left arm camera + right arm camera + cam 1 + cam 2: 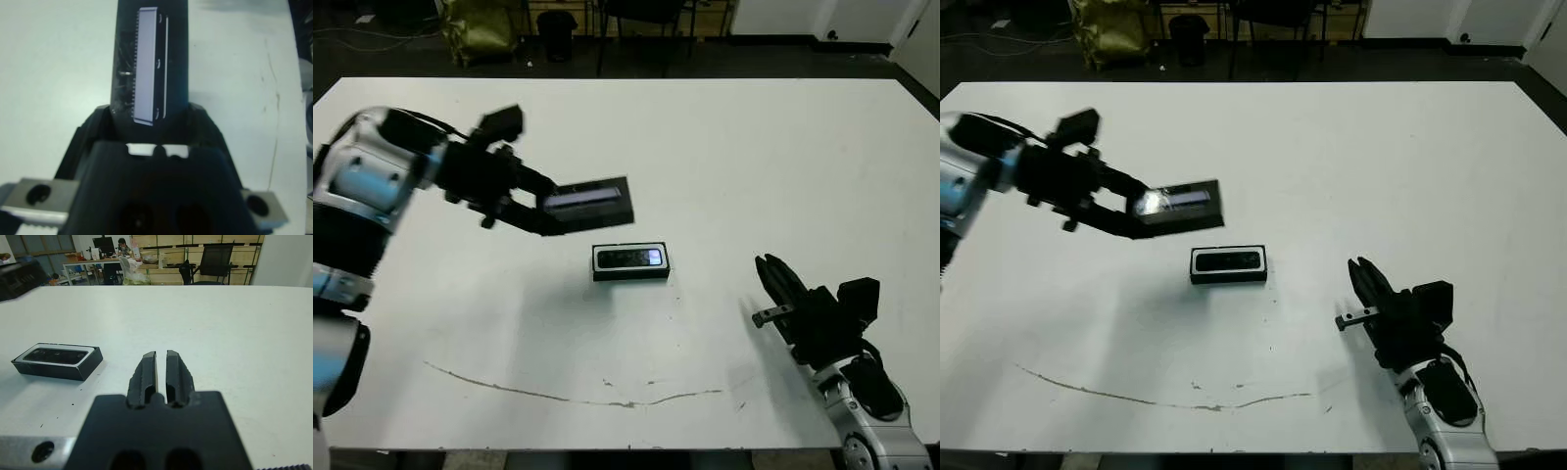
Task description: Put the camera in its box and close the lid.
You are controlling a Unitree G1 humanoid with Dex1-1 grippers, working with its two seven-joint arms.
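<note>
My left gripper is shut on the lid, a flat black cover with a glossy lavender strip, and holds it in the air just behind and left of the box. The box is a small black tray with a white rim, resting at the table's middle. The camera, a slim black bar with glossy lenses, lies inside it. My right gripper hovers near the front right, shut and empty, well apart from the box.
A thin dark crack line runs across the white table near its front edge. Beyond the far edge stand chairs and a yellow-green bag. A person sits far back in the room.
</note>
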